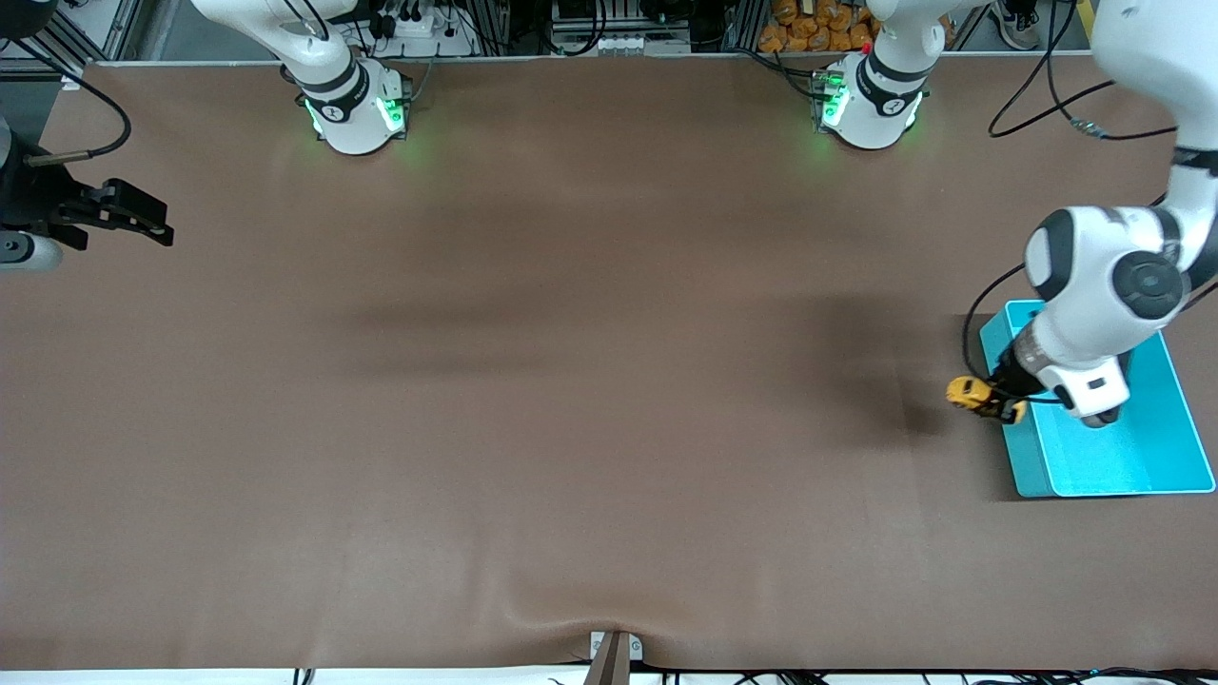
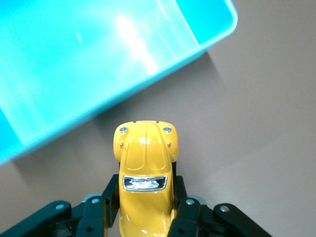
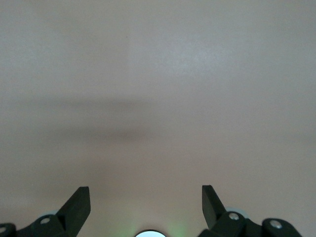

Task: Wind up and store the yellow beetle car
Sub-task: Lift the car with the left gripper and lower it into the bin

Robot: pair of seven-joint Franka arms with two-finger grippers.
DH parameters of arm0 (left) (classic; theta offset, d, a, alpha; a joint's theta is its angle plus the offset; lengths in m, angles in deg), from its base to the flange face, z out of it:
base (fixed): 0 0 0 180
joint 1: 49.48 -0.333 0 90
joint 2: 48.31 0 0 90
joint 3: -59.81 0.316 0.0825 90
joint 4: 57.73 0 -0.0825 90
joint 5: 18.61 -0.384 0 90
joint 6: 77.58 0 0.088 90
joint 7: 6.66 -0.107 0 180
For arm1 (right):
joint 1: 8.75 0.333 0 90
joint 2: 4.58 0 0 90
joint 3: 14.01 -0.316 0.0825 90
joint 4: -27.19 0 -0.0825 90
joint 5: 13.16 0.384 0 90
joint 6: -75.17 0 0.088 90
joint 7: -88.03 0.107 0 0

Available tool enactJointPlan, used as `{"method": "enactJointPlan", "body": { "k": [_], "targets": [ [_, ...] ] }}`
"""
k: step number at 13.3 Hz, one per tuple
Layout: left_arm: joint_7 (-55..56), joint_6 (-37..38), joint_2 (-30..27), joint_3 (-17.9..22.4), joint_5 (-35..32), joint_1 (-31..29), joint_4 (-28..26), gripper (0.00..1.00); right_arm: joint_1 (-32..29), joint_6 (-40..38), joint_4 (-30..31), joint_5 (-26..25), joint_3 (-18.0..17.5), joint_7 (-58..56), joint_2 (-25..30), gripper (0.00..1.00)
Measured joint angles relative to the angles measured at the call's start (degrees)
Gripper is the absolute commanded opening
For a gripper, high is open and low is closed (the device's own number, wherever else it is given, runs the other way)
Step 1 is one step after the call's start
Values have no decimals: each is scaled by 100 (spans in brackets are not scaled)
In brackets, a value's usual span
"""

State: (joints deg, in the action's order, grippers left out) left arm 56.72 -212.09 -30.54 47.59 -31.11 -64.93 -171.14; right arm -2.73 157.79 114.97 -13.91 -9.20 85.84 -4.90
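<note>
Your teal bin [image 1: 1142, 466] sits at the left arm's end of the table, and from what you can see of its inside, there's nothing in it, just glare on the bare floor in the left wrist view [image 2: 74, 59]. Part of the interior is hidden under the arm in the front view, though.

The yellow beetle car [image 1: 971, 392] is up off the table, pinched in your left gripper [image 1: 999, 400], hanging over the brown mat just beside the bin's rim, on the side toward the right arm's end. So it's outside the bin. In the left wrist view the car [image 2: 145, 177] is a glossy orange-yellow, rounded hood pointing away from the wrist, two little silver headlights, dark windscreen with a chrome-looking frame. The fingers [image 2: 109, 197] are clamped on both flanks of the body.

Your right gripper [image 1: 119, 217] waits at the right arm's end of the table, and its wrist view shows it [image 3: 145, 205] spread wide over bare mat.
</note>
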Motion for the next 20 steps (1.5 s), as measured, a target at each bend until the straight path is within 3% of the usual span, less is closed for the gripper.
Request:
{"method": "enactJointPlan", "body": {
  "k": [8, 16, 20],
  "targets": [
    [-3597, 1435, -1, 27, 389, -947, 1046, 0, 46, 4, -33, 0, -12, 0, 0, 100],
    [-6542, 1470, 776, 35, 392, -1600, 1531, 0, 47, 0, -33, 103, -6, 0, -1, 100],
    [-7141, 1032, 1319, 32, 392, -1704, 1671, 0, 46, -3, -33, 203, 5, 0, -3, 100]
  ]
}}
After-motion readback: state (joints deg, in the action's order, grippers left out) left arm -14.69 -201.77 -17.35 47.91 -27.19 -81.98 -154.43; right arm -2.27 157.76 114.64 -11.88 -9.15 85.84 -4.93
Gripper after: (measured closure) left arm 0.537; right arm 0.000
